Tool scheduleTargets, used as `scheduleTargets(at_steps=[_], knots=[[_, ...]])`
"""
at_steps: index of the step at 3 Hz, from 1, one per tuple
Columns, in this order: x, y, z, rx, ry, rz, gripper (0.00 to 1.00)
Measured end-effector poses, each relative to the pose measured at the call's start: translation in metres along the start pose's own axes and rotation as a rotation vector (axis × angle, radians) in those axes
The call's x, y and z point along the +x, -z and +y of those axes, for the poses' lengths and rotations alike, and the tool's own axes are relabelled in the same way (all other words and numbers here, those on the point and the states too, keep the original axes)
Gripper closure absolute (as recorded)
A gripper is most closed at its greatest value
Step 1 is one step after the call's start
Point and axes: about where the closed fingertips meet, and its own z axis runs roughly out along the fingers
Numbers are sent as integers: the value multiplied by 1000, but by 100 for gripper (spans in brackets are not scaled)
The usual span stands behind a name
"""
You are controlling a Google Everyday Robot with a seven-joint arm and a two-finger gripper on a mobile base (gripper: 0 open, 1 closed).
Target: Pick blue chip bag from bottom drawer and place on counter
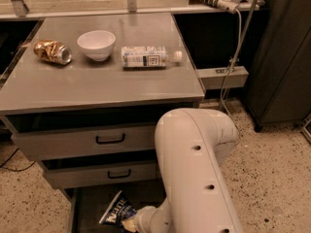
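Bottom grey metal drawer [87, 210] stands open, so my white arm [194, 178] folds steeply down past the 2 upper drawers [73, 143] to get in. Crinkly dark navy chip bag [115, 211] is held tilted in my pincer, being lifted out of that drawer, not yet on the grey metal counter surface [97, 89]. Pincer [130, 223] sits at the bag's lower right edge, gripping it. I cannot tell how wide it is.
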Motion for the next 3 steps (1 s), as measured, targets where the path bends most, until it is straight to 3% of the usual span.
scheduleTargets(at_steps=[1,2,3], knots=[[-19,19,12,34,52,-2,100],[-31,54,20,89,68,22,100],[-46,99,20,171,83,11,100]])
